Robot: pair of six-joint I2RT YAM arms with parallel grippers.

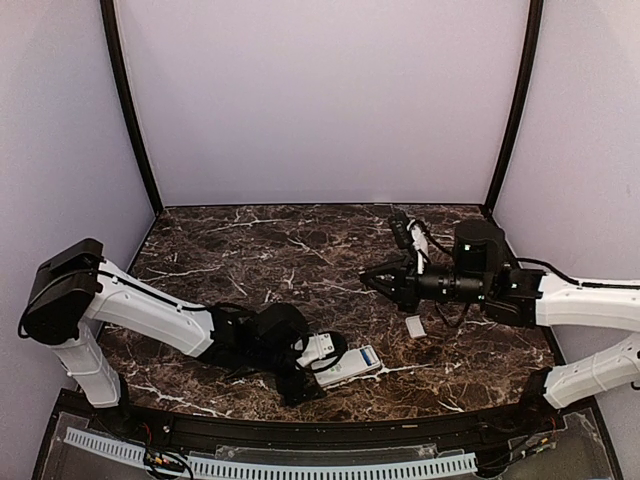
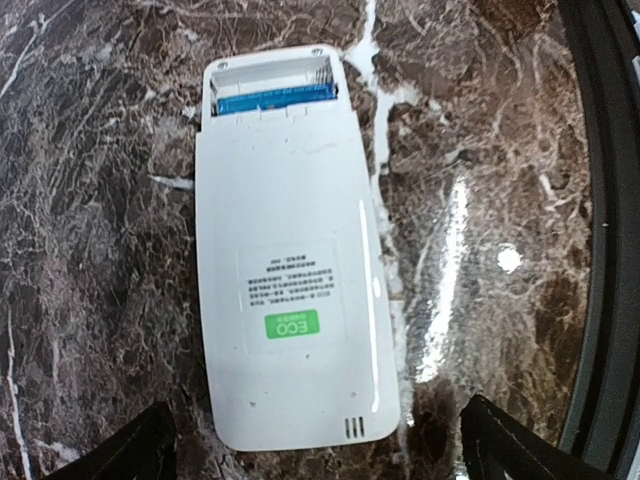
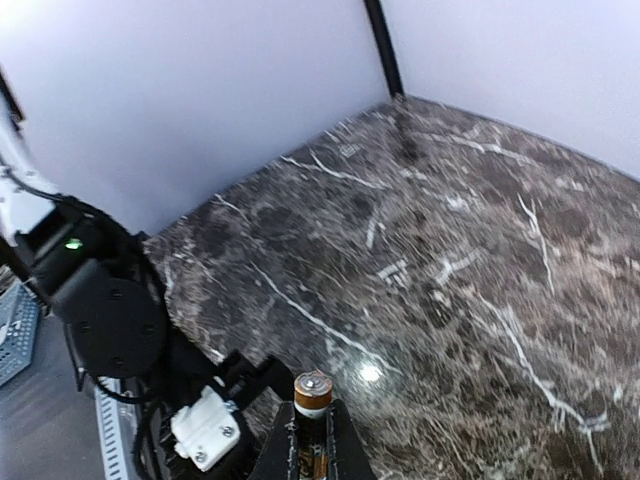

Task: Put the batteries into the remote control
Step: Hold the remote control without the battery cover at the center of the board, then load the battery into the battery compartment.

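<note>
The white remote control (image 2: 290, 260) lies back side up on the marble, with a green label. Its battery bay at the far end is uncovered and holds one blue battery (image 2: 272, 99). In the top view the remote (image 1: 350, 366) lies at the front centre. My left gripper (image 2: 322, 458) is open, its fingers either side of the remote's near end without touching it; it also shows in the top view (image 1: 322, 370). My right gripper (image 3: 312, 418) is shut on a battery (image 3: 312, 392) with a copper-coloured cap, held above the table (image 1: 370, 280).
A small plain white cover plate (image 1: 415, 326) lies on the marble below my right arm. The table's black front rim (image 2: 600, 250) runs just in front of the remote. My left arm (image 3: 100, 310) shows at the left of the right wrist view.
</note>
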